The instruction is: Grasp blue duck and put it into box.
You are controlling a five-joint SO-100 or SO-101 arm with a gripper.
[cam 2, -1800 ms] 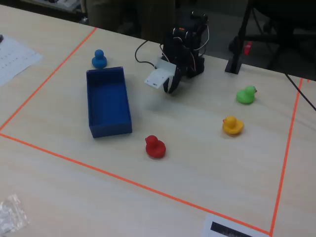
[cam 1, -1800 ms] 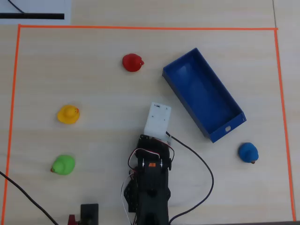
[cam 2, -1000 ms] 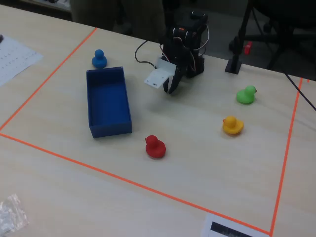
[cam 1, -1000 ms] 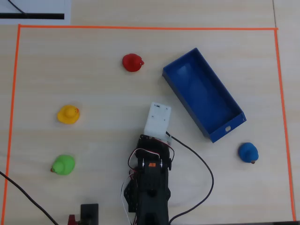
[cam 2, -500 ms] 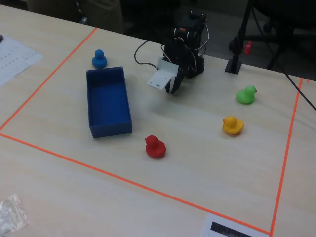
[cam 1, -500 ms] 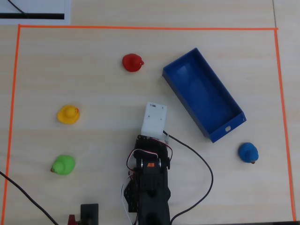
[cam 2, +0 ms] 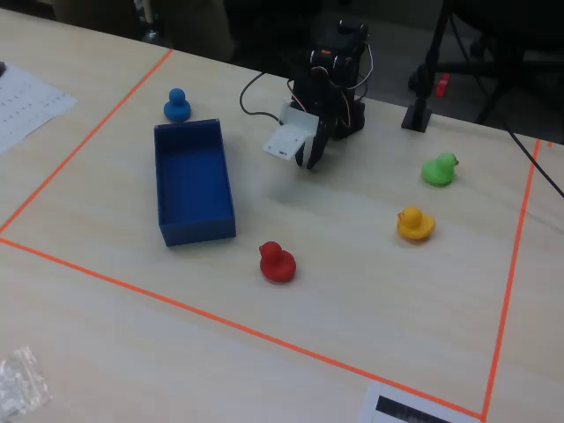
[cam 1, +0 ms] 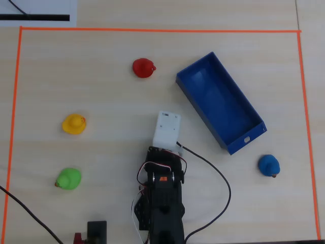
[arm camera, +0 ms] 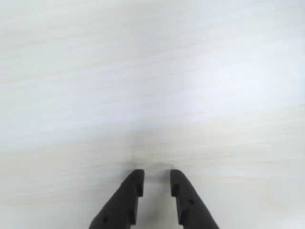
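The blue duck (cam 1: 268, 165) stands alone on the table, just below the white-marked short end of the box (cam 1: 223, 104) in the overhead view. In the fixed view the blue duck (cam 2: 177, 106) sits behind the empty box (cam 2: 192, 181). My gripper (arm camera: 157, 179) points down over bare table near the arm's base, well apart from both. Its black fingers (arm camera: 131, 191) stand a little apart with nothing between them. In the overhead view the white wrist camera housing (cam 1: 166, 129) hides the fingers. Duck and box are out of the wrist view.
A red duck (cam 1: 143, 67), a yellow duck (cam 1: 74, 123) and a green duck (cam 1: 68, 178) stand left of the arm in the overhead view. Orange tape (cam 1: 152, 30) frames the work area. Black cables (cam 1: 218, 178) loop beside the arm base.
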